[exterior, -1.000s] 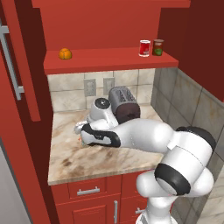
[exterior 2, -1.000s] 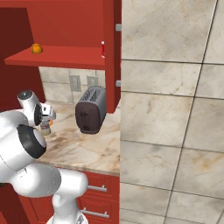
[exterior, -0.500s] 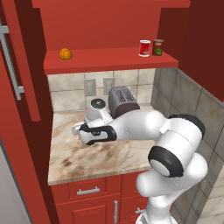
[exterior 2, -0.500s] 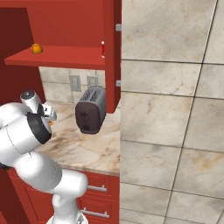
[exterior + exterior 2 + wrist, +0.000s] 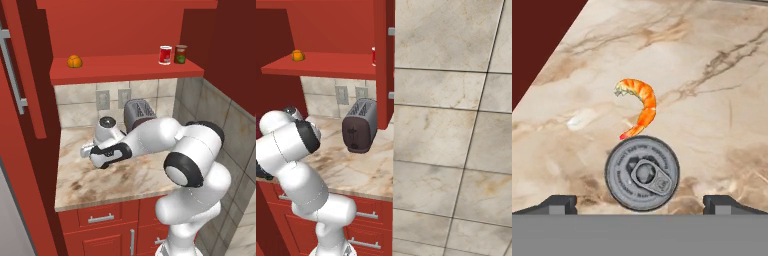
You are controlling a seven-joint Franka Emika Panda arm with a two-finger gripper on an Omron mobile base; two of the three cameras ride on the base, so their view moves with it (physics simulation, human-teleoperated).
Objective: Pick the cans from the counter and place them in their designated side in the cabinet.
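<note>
The silver-grey can (image 5: 642, 173) stands upright on the marbled counter (image 5: 712, 100), seen from above with its pull-tab lid. My gripper (image 5: 642, 205) hovers over it, open, with one fingertip (image 5: 559, 202) wide on each side of the can and nothing held. In the left base view the gripper (image 5: 95, 152) hangs over the counter (image 5: 100, 185), left of the toaster, and hides this can. The red can (image 5: 165, 54) stands at the right end of the cabinet shelf (image 5: 125, 68).
An orange shrimp (image 5: 639, 105) lies on the counter just beyond the silver can. A dark can (image 5: 181, 54) stands beside the red one, and an orange fruit (image 5: 74, 61) sits at the shelf's left. The toaster (image 5: 137, 112) stands by the back wall. The open cabinet door (image 5: 17, 75) hangs at left.
The arm's elbow has swung up and back toward the base, while the hand stayed over nearly the same spot of the counter.
</note>
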